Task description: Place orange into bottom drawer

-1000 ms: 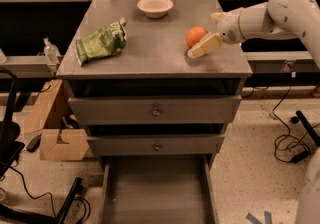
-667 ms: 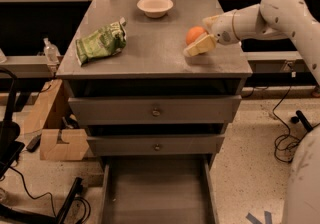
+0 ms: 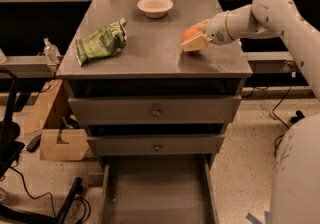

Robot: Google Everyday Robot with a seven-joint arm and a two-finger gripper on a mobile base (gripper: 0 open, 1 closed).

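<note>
Claw [image 3: 192, 37] closes on orange [image 3: 188, 33] just over cabinet top [image 3: 150, 48], with bottom drawer [image 3: 155, 193] pulled open below.

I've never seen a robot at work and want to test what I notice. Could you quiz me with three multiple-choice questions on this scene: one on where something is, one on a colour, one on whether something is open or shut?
1. Where is the gripper?
A) down by the floor
B) at the orange on the cabinet top
C) over the white dish

2. What colour is the snack bag?
A) red
B) green
C) blue

3. The bottom drawer is:
A) pulled open
B) pushed shut
C) taken out

Answers:
1 B, the gripper sits against the orange near the top's right side.
2 B, the crumpled bag on the left is plainly green.
3 A, its bare floor shows in front of the two upper drawers, which are shut.
</note>
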